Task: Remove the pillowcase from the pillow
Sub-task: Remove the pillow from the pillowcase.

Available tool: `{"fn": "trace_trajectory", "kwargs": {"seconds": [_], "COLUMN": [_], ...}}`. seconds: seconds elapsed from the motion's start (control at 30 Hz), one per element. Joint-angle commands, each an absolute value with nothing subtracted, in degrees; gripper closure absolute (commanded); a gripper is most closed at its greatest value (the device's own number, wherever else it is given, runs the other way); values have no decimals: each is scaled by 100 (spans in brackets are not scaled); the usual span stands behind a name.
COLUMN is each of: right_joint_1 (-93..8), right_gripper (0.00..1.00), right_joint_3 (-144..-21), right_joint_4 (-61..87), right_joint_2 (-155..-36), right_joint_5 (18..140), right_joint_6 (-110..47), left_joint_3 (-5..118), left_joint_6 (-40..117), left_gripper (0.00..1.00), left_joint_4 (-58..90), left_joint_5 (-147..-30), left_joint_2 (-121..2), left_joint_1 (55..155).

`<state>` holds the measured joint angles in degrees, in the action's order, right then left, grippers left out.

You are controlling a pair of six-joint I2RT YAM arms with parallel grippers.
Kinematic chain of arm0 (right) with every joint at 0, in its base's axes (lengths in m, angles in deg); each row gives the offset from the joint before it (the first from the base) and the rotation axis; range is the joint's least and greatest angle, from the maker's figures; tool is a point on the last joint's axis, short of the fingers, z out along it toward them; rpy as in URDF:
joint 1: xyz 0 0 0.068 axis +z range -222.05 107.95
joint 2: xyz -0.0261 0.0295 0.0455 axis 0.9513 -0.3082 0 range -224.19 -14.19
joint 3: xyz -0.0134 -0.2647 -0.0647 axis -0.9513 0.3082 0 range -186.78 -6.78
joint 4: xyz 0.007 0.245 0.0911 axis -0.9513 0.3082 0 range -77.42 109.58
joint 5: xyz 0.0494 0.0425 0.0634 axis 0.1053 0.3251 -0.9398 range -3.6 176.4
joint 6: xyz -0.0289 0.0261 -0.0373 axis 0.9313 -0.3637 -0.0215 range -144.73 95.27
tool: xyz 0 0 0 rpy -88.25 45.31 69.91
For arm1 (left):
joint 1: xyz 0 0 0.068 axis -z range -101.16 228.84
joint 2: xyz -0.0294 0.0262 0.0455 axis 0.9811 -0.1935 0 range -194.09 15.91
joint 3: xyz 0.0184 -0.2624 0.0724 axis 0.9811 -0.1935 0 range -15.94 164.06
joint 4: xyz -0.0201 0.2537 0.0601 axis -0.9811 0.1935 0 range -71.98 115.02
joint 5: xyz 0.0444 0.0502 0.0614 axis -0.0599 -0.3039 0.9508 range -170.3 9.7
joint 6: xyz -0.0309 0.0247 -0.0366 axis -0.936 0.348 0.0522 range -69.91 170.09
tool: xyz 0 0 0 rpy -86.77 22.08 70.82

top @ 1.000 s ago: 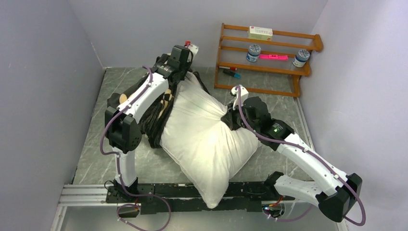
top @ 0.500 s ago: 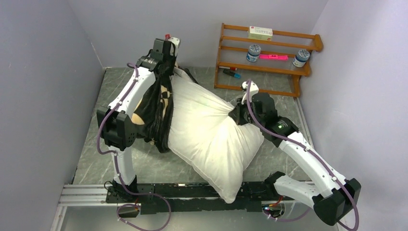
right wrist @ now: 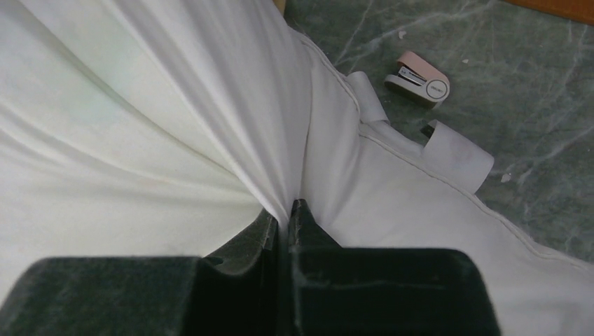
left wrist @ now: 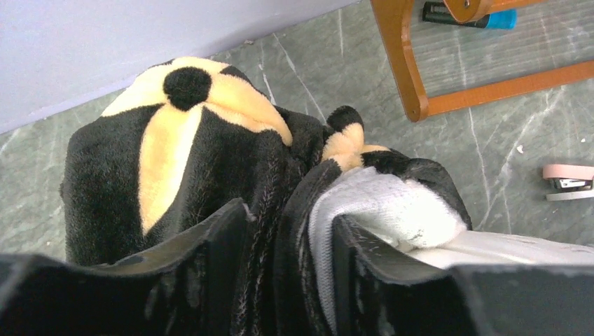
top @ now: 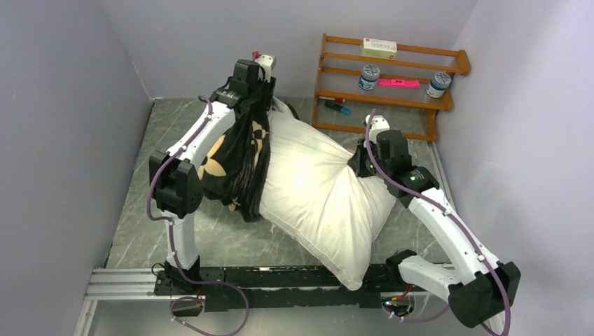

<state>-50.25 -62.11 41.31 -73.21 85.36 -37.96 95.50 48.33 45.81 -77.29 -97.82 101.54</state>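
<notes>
Grey marbled table [top: 140, 210] beneath pale walls, a wooden rack [top: 392, 77] at its far right: the white pillow [top: 322, 196] lies slantwise from the far left toward the near rail, mostly bare; the pillowcase [top: 238, 157] is bunched over its far-left end and hangs from the raised left gripper [left wrist: 287, 217], whose jaws grasp a thick fold of black plush and pale lining; the right gripper [right wrist: 284, 210] is clenched on a pinch of the pillow's right side; judging from this, the last corner will come free best if the right arm anchors firmly while the left draws up and away along the pillow's length, biting deep so the plush does not slip
</notes>
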Motion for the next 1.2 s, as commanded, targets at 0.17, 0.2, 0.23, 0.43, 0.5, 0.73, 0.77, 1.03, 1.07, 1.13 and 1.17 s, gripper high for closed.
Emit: {"fn": "trace_trajectory", "kwargs": {"seconds": [0.17, 0.2, 0.23, 0.43, 0.5, 0.73, 0.77, 1.03, 1.07, 1.13, 1.17], "right_joint_1": [-4681, -4541, -4376, -3301, -2961, -1601, -1364, 88, 218, 394, 468], "right_gripper": [49, 43, 38, 23, 22, 18, 17, 9, 8, 6, 5], "right_joint_3": [-6551, -6604, -6648, -6942, -6985, -7154, -7182, -7440, -7490, -7594, -7652], "right_joint_4": [4350, 4347, 4342, 4253, 4124, 3855, 3865, 3654, 3607, 3527, 3518], "right_joint_2": [-6939, -6938, -6938, -7070, -7079, -7337, -7510, -8720, -8863, -9160, -9308], "right_joint_5": [8669, 8703, 8787, 9300, 9326, 9609, 9721, 10647, 10655, 10686, 10735], "right_joint_6": [-2997, -2954, -2890, -2520, -2321, -1766, -1692, -1321, -1295, -1243, -1208], "left_joint_3": [9078, 9006, 8939, 8279, 7966, 6288, 6059, 4440, 4302, 4074, 3981], "left_joint_6": [4526, 4524, 4537, 4500, 4463, 4329, 4324, 4118, 4113, 4101, 4104], "left_gripper": [27, 22, 18, 5, 5, 4, 4, 4, 4, 4, 4], "left_joint_4": [3804, 3806, 3818, 3891, 3914, 3971, 3988, 4171, 4182, 4165, 4140], "left_joint_5": [-7695, -7662, -7633, -7680, -7701, -7511, -7493, -7101, -7018, -6868, -6801], "left_joint_2": [-8738, -8634, -8529, -7710, -7360, -5843, -5624, -3965, -3812, -3554, -3473], "left_joint_1": [10011, 10011, 10011, 10011, 10011, 10011, 10011, 10009, 10011, 10011, 10011]}}
